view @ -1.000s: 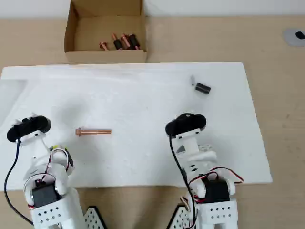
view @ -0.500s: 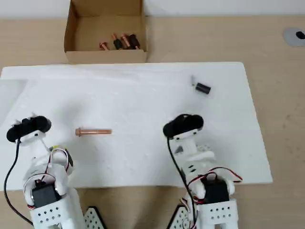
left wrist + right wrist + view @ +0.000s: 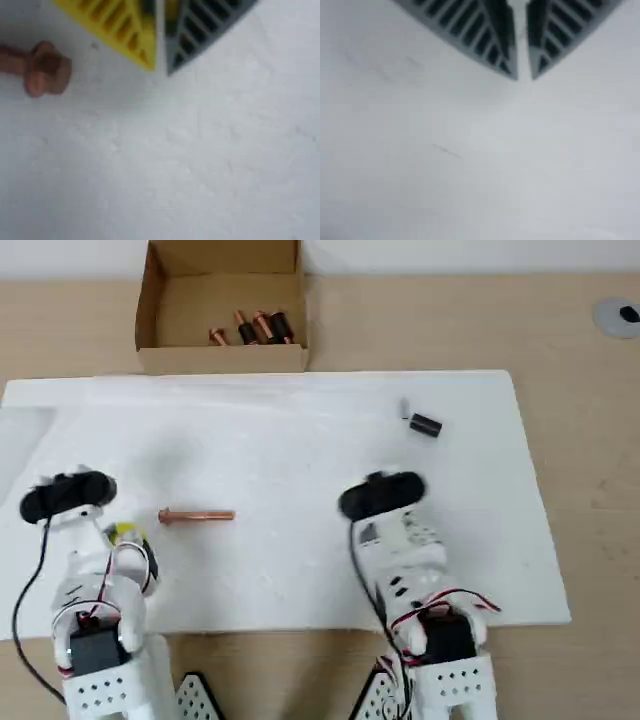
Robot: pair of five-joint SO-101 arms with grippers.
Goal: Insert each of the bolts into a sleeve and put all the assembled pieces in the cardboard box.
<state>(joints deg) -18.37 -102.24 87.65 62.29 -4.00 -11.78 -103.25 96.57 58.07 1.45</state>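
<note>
A copper bolt (image 3: 196, 516) lies flat on the white foam sheet (image 3: 280, 460), left of centre. Its hex head (image 3: 47, 68) shows in the left wrist view, just beside my left gripper (image 3: 161, 67), whose yellow and grey fingers are shut with nothing between them. The left arm (image 3: 68, 495) stands left of the bolt. A black sleeve (image 3: 425, 425) lies at the sheet's far right. The right arm (image 3: 382, 495) stands nearer than the sleeve. My right gripper (image 3: 522, 75) hangs over bare foam, shut and holding nothing. The cardboard box (image 3: 150, 310) at the back holds several assembled pieces (image 3: 250, 328).
The foam sheet covers most of the wooden table (image 3: 580, 390). A small grey disc (image 3: 620, 315) sits at the table's far right corner. Both arm bases stand at the near edge.
The left arm's head has shifted a little right, toward the bolt. The right arm's head has moved slightly left and farther out over the sheet. Bolt and sleeve have not moved.
</note>
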